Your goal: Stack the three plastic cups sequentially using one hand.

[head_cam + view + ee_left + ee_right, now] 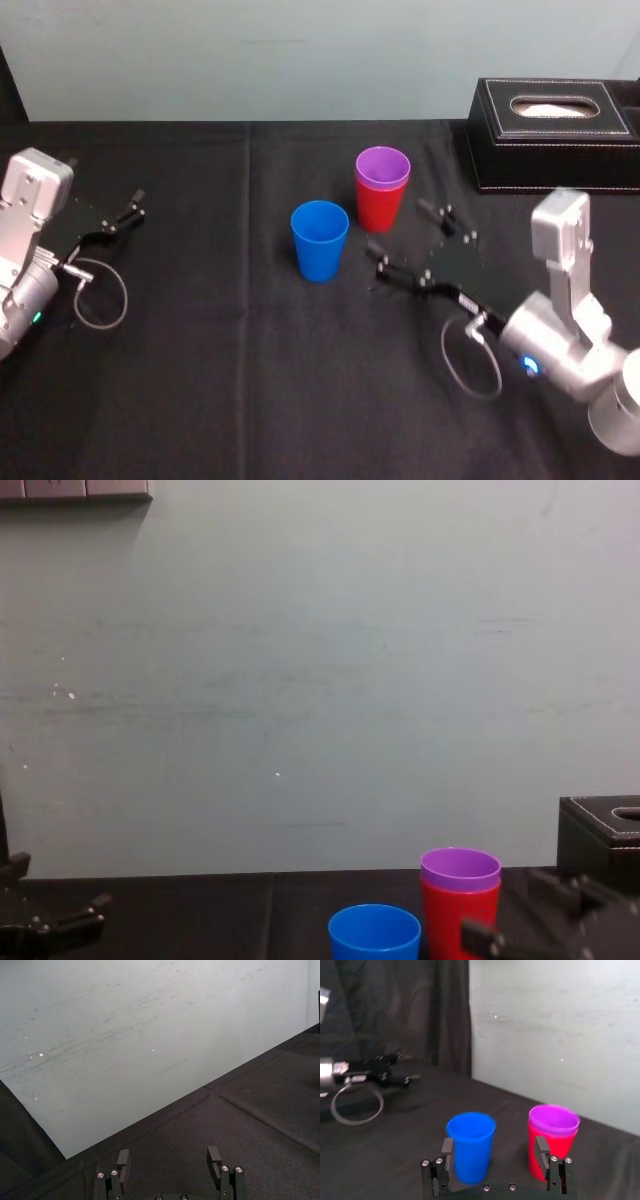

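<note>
In the middle of the head view, a little above centre, the purple cup (383, 163) sits nested inside the red cup (380, 212), with its rim and a narrow band standing above the red rim. The pair stands upright on the black-clothed counter (200, 380). The blue cup (320, 240) stands upright on its own just to the lower left of the pair, near it but not touching. The right tool (398, 230) reaches in from the lower right of the frame and ends just beside the red cup, its two fingers spread wide and gripping nothing. In the right wrist view the blue cup and the stacked pair stand just beyond its fingers (447, 1147). The left tool (135, 204) rests at the left edge of the head view, well apart from the cups, its fingers also set wide with nothing between them. A dark stitched tissue box (555, 130) sits in the upper right corner on the counter, apart from the cups.
</note>
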Motion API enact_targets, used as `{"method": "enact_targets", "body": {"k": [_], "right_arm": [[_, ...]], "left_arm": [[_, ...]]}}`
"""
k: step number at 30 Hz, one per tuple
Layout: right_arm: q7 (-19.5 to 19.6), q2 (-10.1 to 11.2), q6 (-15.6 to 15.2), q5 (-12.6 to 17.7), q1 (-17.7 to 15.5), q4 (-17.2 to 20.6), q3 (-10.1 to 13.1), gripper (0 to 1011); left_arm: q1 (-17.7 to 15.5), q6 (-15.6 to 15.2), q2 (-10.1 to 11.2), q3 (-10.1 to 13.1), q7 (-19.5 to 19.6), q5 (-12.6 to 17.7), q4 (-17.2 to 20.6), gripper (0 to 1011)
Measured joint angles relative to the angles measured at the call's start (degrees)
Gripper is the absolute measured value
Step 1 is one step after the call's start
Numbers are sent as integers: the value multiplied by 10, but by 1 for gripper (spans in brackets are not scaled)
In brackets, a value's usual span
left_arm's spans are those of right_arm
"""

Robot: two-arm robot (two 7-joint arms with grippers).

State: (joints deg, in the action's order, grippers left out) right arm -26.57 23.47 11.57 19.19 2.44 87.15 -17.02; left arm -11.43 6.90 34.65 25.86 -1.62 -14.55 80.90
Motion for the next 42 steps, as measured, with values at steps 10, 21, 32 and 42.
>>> {"method": "enact_targets", "body": {"k": [10, 21, 32, 42], "right_arm": [[-7, 3, 11, -24, -18, -2, -21, 1003], [17, -31, -33, -57, 21, -36, -51, 1002], [39, -75, -40, -71, 64, -85, -62, 1002], [50, -106, -42, -84, 96, -125, -69, 1002]], "left_arm": [[0, 0, 0, 0, 0, 0, 0, 1005], [0, 0, 0, 0, 0, 0, 0, 1005], [0, 0, 0, 0, 0, 0, 0, 1005], [0, 0, 0, 0, 0, 0, 0, 1005]]}}
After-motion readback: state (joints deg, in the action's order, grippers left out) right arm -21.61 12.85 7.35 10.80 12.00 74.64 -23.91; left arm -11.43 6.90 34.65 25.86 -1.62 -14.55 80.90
